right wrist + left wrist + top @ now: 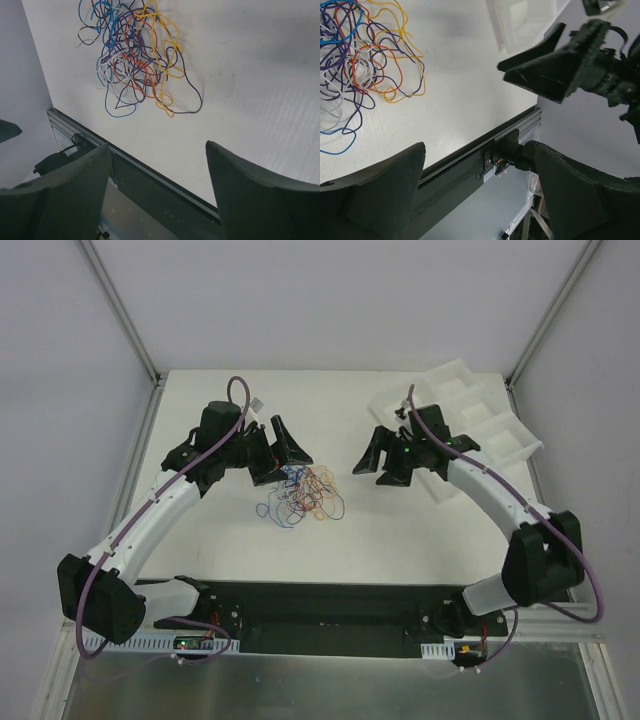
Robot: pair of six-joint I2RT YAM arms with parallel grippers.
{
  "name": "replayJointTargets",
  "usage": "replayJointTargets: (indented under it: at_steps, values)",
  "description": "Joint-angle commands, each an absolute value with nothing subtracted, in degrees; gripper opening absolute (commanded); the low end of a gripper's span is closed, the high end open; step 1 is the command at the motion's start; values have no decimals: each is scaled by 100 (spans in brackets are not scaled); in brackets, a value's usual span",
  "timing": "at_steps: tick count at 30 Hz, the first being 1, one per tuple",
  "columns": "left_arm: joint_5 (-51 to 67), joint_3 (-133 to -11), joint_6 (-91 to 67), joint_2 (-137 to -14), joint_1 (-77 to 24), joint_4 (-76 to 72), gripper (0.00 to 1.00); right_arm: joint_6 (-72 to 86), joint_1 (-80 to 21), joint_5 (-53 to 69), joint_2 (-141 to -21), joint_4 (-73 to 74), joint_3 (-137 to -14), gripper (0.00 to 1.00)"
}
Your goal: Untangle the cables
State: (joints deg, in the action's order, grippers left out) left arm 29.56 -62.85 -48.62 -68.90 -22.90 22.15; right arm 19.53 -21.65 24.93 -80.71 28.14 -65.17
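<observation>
left jaws: released, empty, beside the heap's far left edge.
right jaws: released, empty, to the right of the heap.
cables (303, 495): one knotted heap on the worktop (420, 530), between both jaws.
step in hand: i would pinch one outer loop, pin the heap with my other jaws, and draw slowly.
count: one heap, strands too tangled to number; one tray (480, 425).

I count one tangled heap of thin, curly wires (305, 495) in blue, purple, red, orange-yellow and white; the strands overlap too much for me to number them. There is one white moulded plastic tray (490, 405) and one white tabletop (400, 540). I have two black-and-white arms, left (150, 520) and right (490, 490), and two pairs of jaws.
</observation>
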Motion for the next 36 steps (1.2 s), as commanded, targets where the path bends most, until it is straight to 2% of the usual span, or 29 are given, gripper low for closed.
replayJointTargets:
  at_steps: [1, 3, 6, 11, 16, 26, 29, 32, 36]
  values:
    - [3261, -6547, -4632, -7040, -2303, 2258, 88, 2644, -2496, 3075, -8954, 1610, -6504, 73]
    - [3208, -6635, -4544, -7049, -2303, 2372, 88, 2689, -2680, 3243, -9367, 1460, -6565, 64]
    - [3182, -6671, -4474, -7058, -2303, 2452, 88, 2497, -3048, 3322, -9650, 1345, -6557, 58]
    - [3182, -6732, -4316, -7145, -2303, 2566, 88, 1838, -3410, 2857, -9869, 1371, -6372, 57]
    - [3234, -6803, -4263, -7233, -2303, 2672, 86, 1354, -3436, 2655, -10344, 1520, -6591, 45]
    - [3182, -6785, -4307, -7339, -2417, 2812, 84, 1072, -3498, 2847, -10512, 1056, -6724, 40]
    - [3050, -6829, -4254, -7426, -2461, 2926, 83, 1020, -3507, 2944, -10538, 888, -6776, 28]
    - [2849, -6908, -4149, -7567, -2513, 3076, 84, 1011, -3516, 3040, -10547, 923, -6855, 0]
    - [2514, -7355, -3763, -8040, -2540, 3620, 81, 1002, -3507, 3339, -10004, 1266, -6803, 0]
